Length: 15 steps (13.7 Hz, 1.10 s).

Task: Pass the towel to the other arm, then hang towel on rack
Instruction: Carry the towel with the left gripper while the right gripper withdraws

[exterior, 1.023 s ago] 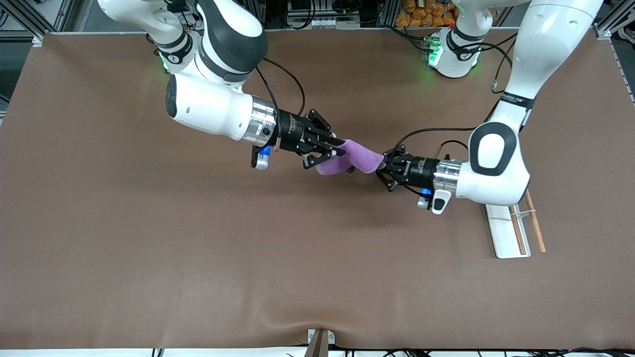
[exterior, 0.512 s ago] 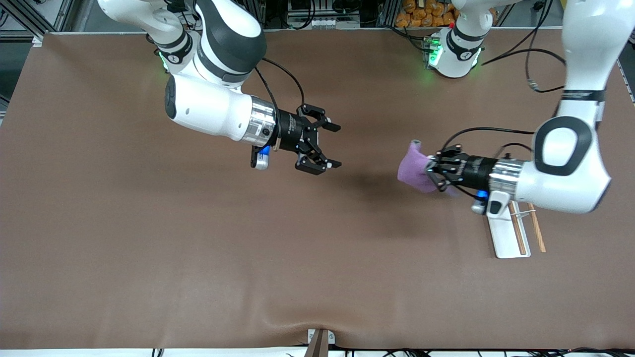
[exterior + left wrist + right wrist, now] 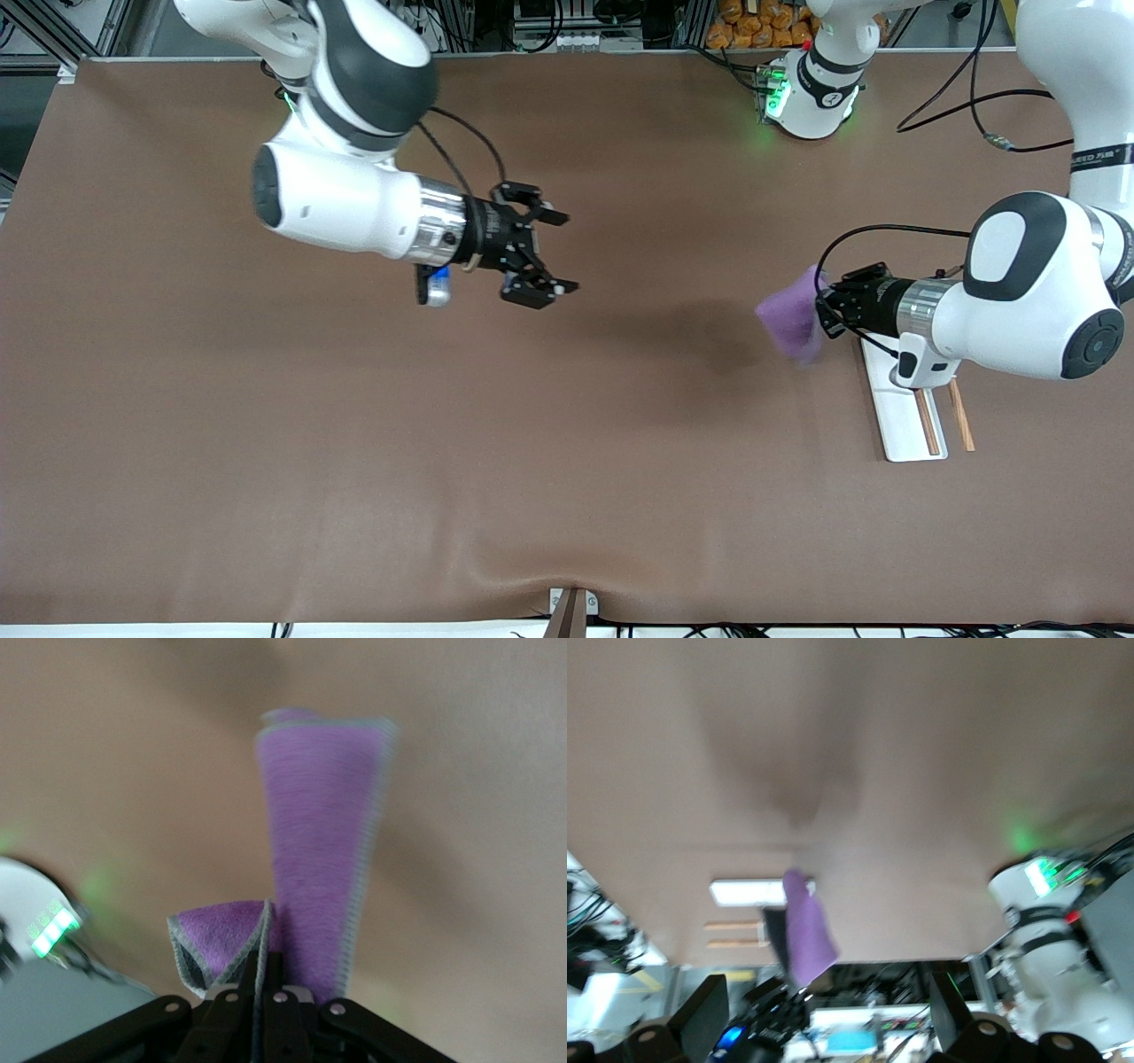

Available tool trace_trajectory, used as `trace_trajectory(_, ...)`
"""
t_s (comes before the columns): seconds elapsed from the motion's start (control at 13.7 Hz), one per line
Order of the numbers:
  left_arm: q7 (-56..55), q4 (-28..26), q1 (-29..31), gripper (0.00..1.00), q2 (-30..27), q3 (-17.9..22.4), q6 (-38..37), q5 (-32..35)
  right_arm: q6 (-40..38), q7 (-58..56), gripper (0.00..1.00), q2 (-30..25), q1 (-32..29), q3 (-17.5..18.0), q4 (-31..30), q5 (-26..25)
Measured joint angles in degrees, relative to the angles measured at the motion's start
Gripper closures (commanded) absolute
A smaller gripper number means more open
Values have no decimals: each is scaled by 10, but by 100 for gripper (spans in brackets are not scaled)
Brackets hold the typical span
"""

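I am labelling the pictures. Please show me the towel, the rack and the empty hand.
towel (image 3: 787, 321), front view, middle of the purple cloth.
rack (image 3: 897, 427), front view, bare white base plate.
right hand (image 3: 558, 250), front view, gap between its open fingertips.

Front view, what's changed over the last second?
The right gripper let go of the towel and drew back open toward its base. The left gripper, shut on the towel, carried it toward the rack. The rack stayed put.
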Motion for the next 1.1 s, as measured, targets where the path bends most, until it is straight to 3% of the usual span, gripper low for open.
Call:
trace_trajectory(0.15, 60, 8, 5, 100, 0, 4, 0, 47, -91, -32, 0, -11, -33, -1, 11, -12)
trace_trajectory(0.37, 148, 9, 31, 100, 1, 12, 0, 59, -199, -107, 0, -18, -78, -3, 21, -44)
trace_trajectory(0.73, 359, 15, 89, 100, 12, 16, 0, 84, -359, -267, 0, -59, -96, -1, 26, -254)
trace_trajectory(1.1, 439, 34, 94, 100, 27, 36, 1, 105, -408, -458, 0, -79, -92, 6, 26, -431)
